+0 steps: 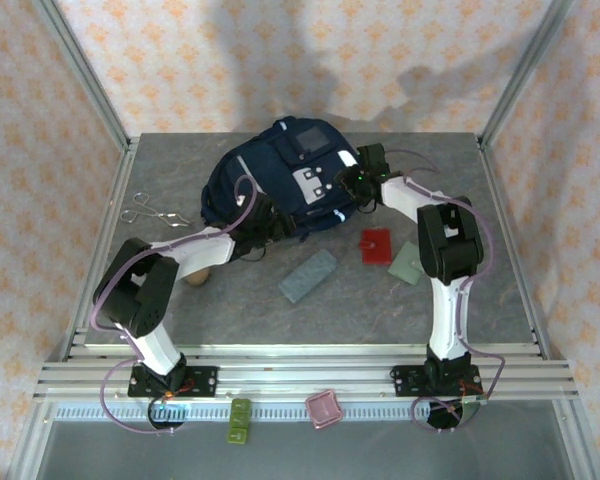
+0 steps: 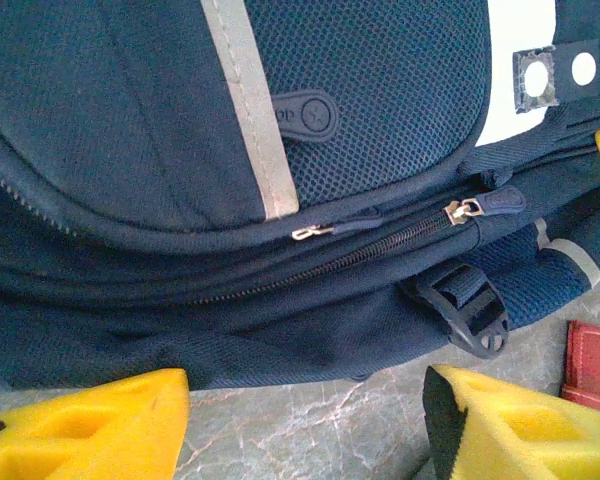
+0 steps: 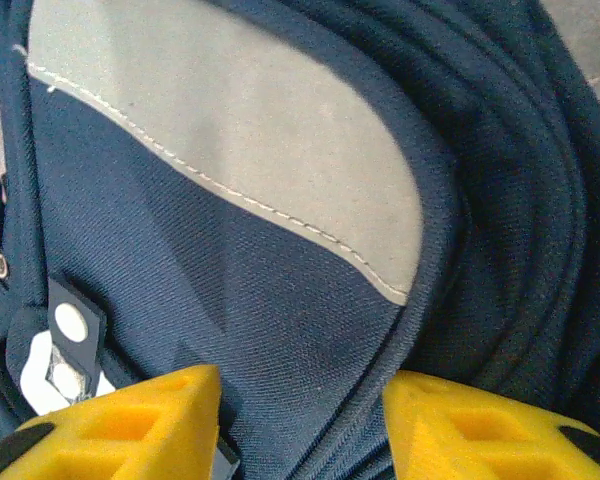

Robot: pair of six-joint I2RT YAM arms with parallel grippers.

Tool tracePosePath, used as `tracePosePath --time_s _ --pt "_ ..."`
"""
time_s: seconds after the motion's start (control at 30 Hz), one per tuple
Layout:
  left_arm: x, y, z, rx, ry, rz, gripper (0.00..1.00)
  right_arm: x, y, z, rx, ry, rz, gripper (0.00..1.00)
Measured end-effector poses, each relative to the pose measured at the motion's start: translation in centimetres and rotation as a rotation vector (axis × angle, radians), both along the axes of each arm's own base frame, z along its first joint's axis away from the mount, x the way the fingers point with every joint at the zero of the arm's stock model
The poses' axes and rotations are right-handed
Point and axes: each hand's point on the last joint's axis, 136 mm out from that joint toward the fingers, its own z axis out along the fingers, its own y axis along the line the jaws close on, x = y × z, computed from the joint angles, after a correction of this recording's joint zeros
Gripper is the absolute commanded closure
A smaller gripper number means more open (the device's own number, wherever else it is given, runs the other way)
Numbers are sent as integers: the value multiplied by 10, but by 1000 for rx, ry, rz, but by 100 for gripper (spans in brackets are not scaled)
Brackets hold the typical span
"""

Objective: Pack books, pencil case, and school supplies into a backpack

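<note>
The navy backpack (image 1: 290, 180) lies at the back middle of the table with its zipper (image 2: 380, 245) closed. My left gripper (image 2: 305, 400) is open at the pack's near left edge (image 1: 252, 228), bare table between its yellow fingers. My right gripper (image 3: 300, 400) is at the pack's right side (image 1: 354, 182), open over the navy fabric (image 3: 280, 300). The grey-blue pencil case (image 1: 308, 275) lies flat in front of the pack. The school supplies, a red piece (image 1: 376, 245) (image 2: 592, 360) and a grey-green piece (image 1: 405, 265), lie to its right. The books are out of view.
Metal scissors (image 1: 150, 212) lie at the left of the table. A tan object (image 1: 198, 275) shows under my left arm. A green piece (image 1: 241, 420) and a pink one (image 1: 324, 408) sit on the front rail. A black buckle (image 2: 470, 310) hangs at the pack's edge.
</note>
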Motion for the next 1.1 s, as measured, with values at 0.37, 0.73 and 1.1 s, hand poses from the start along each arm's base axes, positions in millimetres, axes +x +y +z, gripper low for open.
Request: tracePosePath --time_s 0.37,0.73,1.1 --pt "12 16 -21 149 35 63 49 -55 3 -16 21 -11 -14 57" --pt "22 35 -24 278 47 90 56 -99 24 -27 54 -19 35 58" --pt "6 -27 6 231 4 -45 39 -110 41 -34 99 3 64 80"
